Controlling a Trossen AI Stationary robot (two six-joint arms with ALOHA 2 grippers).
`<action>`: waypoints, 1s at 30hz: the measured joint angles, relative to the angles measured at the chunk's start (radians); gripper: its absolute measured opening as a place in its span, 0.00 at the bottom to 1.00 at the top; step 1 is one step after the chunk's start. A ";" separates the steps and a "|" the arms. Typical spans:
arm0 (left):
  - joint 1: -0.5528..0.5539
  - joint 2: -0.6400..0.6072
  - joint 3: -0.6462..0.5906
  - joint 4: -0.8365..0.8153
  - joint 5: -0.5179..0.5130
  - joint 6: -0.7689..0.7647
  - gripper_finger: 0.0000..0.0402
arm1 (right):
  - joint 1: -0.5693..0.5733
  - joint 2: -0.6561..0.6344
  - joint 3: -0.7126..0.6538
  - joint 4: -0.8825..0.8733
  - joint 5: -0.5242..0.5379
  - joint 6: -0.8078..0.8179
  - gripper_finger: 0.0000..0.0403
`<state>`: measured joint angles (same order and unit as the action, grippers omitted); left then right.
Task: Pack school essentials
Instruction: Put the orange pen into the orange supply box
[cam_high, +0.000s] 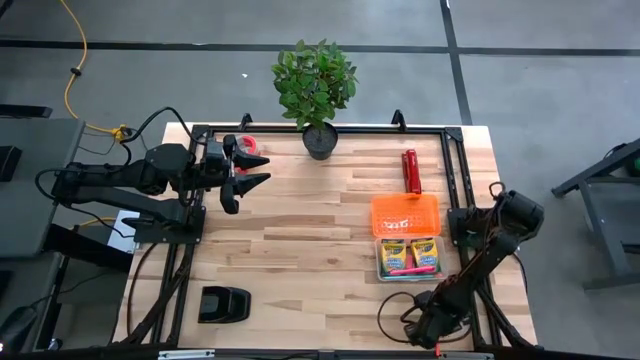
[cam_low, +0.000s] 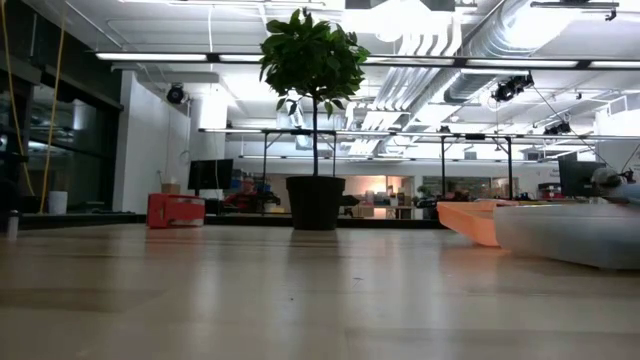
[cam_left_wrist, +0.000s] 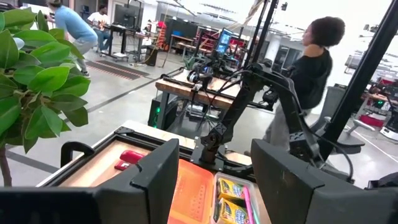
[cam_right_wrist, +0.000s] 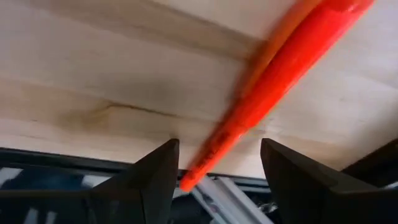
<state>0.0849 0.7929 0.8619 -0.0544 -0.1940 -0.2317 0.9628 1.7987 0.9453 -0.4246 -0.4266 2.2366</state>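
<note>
At the near edge of the light wooden plank desk (cam_high: 300, 260), about five o'clock from its middle, the right tool (cam_high: 428, 325) hangs low by the rim, its two dark fingers (cam_right_wrist: 146, 180) spread wide with the end of a stick between them. In the right wrist view the bright orange marker-like stick (cam_right_wrist: 273, 81) lies on the wood with its tip between those fingers; what exactly it is I cannot tell. At seven o'clock, also near the front edge, sits a small black box-shaped object (cam_high: 223, 304).

Farther in, at about three o'clock, a clear shallow plastic tray (cam_high: 381, 272) holds two yellow-and-green crayon boxes (cam_high: 408, 250) lying side by side, with a pink marker (cam_high: 412, 270) along their near edge. Touching the tray's far side is an orange perforated plastic lid or basket (cam_high: 405, 214). Beyond that, at two o'clock, a red cylinder (cam_high: 410, 171) lies on its side.

At ten o'clock the left tool (cam_high: 252, 166) is held above the desk, its jaws wide apart and empty, pointing across toward the tray. Just behind it a red tape roll (cam_high: 246, 146) lies near the far edge. At twelve o'clock a small leafy green plant in a black pot (cam_high: 318, 140) stands upright.

Past the desk, the left wrist view shows a person in a dark top (cam_left_wrist: 311, 74) standing in the workshop.
</note>
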 joint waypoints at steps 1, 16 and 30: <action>0.000 0.000 0.000 0.000 0.000 0.000 0.47 | 0.001 -0.005 -0.024 0.046 0.007 0.016 0.55; 0.000 0.000 0.000 0.001 -0.011 -0.001 0.47 | -0.025 -0.006 -0.100 0.129 -0.001 -0.015 0.19; 0.000 0.000 0.000 0.005 -0.026 -0.001 0.47 | -0.078 -0.212 -0.109 0.069 0.202 -0.472 0.01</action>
<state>0.0849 0.7926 0.8623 -0.0495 -0.2203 -0.2325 0.8844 1.5865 0.8366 -0.3560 -0.2244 1.7648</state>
